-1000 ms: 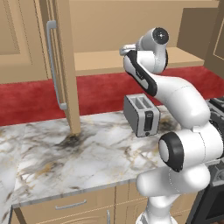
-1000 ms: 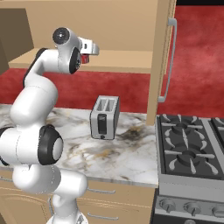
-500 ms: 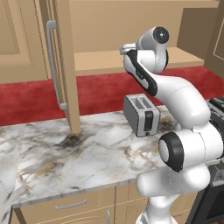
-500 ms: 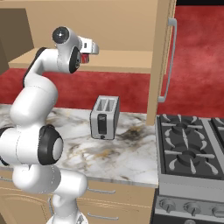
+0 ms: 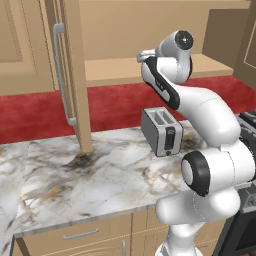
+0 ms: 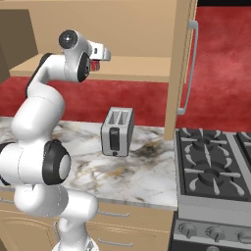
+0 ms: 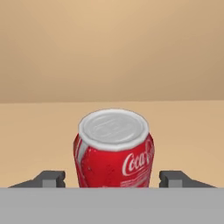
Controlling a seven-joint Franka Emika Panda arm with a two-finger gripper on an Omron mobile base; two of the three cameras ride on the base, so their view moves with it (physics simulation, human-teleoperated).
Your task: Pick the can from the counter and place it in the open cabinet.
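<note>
Two dark fingertips [image 7: 52,178] are being shown at the bottom of the hand view, one on each side of the can [image 7: 113,148], with a clear gap left between each tip and the can's red wall, so the gripper [image 7: 113,179] is being held open and nothing is being gripped. The can is being seen upright between the jaws, its silvery top facing up, resting on the tan shelf floor of the open cabinet [image 7: 183,131], with the cabinet's plain back wall rising behind it. In the base views, the arm is being raised from the base beside the counter [image 5: 100,175], bent sharply at the elbow above the toaster [image 5: 161,131], and the wrist is being reached level over the front edge of the shelf. In the right base view a patch of red is being glimpsed at the gripper [image 6: 100,55]. Farther right, the cabinet door [image 5: 72,75] with its long silver handle [image 5: 61,75] is being held open.
</note>
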